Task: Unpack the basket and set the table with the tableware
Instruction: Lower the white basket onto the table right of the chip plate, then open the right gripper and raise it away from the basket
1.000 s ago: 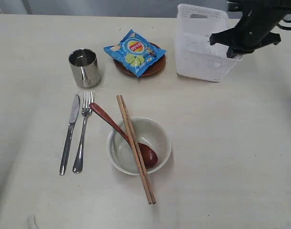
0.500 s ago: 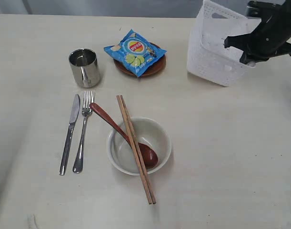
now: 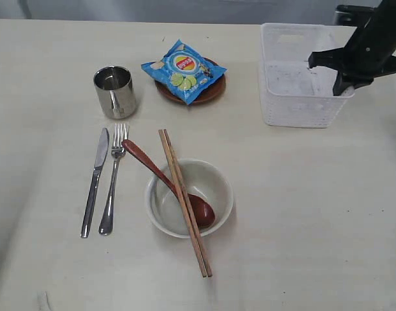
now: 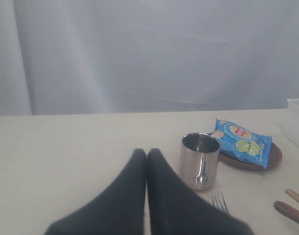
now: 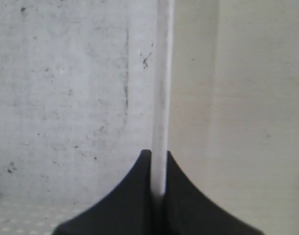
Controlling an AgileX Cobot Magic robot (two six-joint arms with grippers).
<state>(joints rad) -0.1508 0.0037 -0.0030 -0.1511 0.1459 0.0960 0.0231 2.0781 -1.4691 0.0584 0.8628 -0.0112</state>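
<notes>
The right claw (image 5: 159, 157) is pinching the thin side wall of the basket (image 3: 295, 115), one jaw inside and one outside, as the right wrist view shows. The gripped wall runs straight on from the claw's tips. The basket's body lies wholly on the claw's inner side, toward the other arm. It sits level and upright, and nothing shows inside it. I cannot tell whether its base is touching the table (image 3: 314, 220) or just clear of it.

Farther out on that same inner side, well apart from the claw, are the plate (image 3: 212, 94) under the packet (image 3: 183, 70) and then the cup (image 3: 115, 91). Nearer the camera lie the bowl (image 3: 225, 194), with the spoon (image 3: 151, 167) and chopsticks (image 3: 168, 152) resting on it, and the fork (image 3: 113, 181) and knife (image 3: 95, 178) side by side.

The left claw (image 4: 147, 152) is pressed together and empty, with the cup just beyond it. The right arm is plainly the nearer to the basket. My guess is that only setting it down and letting go remains.
</notes>
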